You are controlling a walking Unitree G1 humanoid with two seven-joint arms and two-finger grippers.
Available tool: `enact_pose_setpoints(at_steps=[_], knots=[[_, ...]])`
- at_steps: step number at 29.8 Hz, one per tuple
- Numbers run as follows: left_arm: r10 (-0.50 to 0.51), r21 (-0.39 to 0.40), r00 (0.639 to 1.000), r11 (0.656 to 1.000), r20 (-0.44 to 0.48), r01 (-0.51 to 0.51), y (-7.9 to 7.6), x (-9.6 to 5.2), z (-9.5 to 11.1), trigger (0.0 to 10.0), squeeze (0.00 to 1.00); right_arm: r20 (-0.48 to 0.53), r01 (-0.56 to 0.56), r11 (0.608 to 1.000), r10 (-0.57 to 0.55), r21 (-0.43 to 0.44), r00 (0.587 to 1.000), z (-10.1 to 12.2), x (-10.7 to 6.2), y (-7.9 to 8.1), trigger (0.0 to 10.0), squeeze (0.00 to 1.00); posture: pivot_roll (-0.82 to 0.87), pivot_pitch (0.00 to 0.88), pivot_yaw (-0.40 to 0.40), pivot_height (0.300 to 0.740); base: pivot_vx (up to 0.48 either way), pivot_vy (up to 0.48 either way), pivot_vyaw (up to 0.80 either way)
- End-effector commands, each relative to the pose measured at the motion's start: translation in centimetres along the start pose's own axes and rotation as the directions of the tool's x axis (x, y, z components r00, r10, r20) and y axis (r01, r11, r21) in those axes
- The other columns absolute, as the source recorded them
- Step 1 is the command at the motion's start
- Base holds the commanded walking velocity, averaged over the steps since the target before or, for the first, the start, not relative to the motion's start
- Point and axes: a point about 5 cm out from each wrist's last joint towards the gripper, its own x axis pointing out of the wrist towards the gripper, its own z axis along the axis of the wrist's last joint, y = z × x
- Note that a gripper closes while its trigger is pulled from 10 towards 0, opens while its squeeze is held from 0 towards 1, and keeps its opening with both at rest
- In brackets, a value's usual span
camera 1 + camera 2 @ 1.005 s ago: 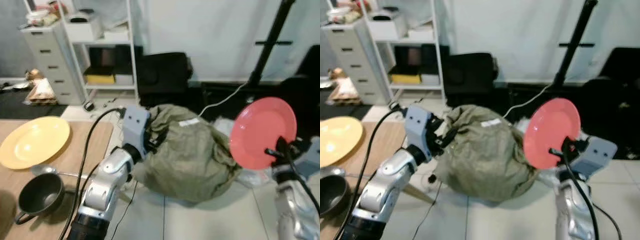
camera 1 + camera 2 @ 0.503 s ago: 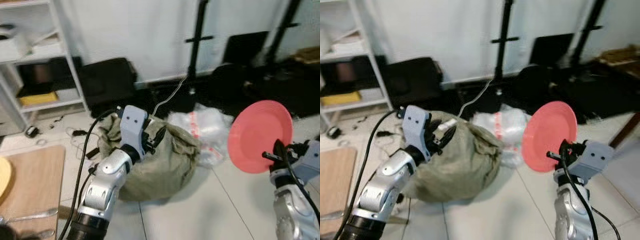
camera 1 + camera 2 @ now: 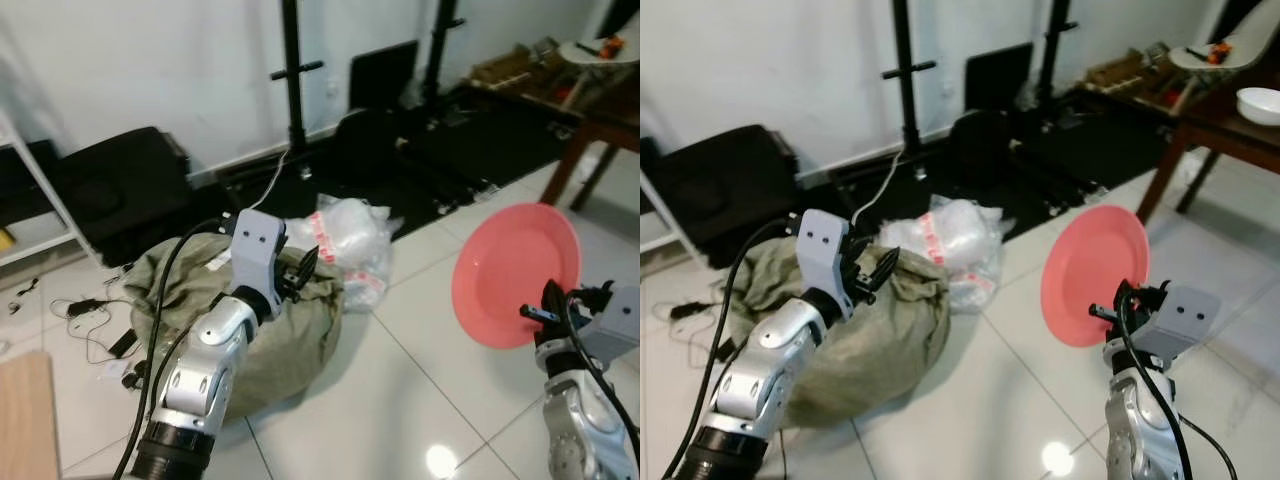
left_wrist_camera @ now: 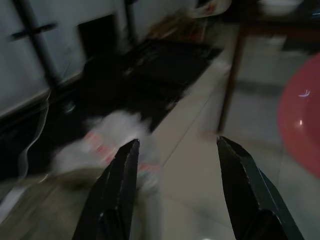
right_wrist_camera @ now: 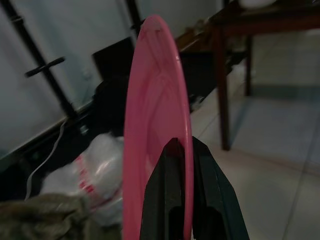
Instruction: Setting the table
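Risk lies in our thin edge grip: the right gripper [image 3: 545, 316] pinches the plate [image 3: 514, 273] upright by its rim, to the right of the sack [image 3: 240, 310]; jolts could drop it. Left gripper [image 3: 297, 271] spread, empty.

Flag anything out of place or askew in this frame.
The pink plate is held on edge, nearly upright, in the right gripper. A green sack and plastic bag lie on the floor.
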Motion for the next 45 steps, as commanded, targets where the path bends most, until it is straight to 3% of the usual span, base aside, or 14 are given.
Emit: enact_pose_setpoints(at_steps=[1,9,45], knots=[[0.002,0.017,1.000,1.000,0.007,-0.002,0.4,-0.2,-0.1,10.0,0.17,0.015,-0.029,0.999,0.029,0.012,0.999,0.2,0.1,0.9,10.0,0.00,-0.17,0.000,0.144,0.740,0.480,0.000,0.00],[-0.043,0.016,0.999,0.999,0.020,0.042,-0.3,0.0,0.2,10.0,0.15,0.006,-0.037,0.999,0.036,0.016,0.999,0.0,-0.1,0.9,10.0,0.00,-0.17,0.000,0.146,0.740,0.480,0.000,-0.62],[-0.087,0.018,0.996,0.996,0.033,0.086,-0.8,0.4,0.1,10.0,0.14,0.006,-0.027,1.000,0.027,0.009,1.000,-0.1,0.2,0.6,10.0,0.00,-0.18,0.000,0.147,0.740,0.480,0.000,-0.74]])
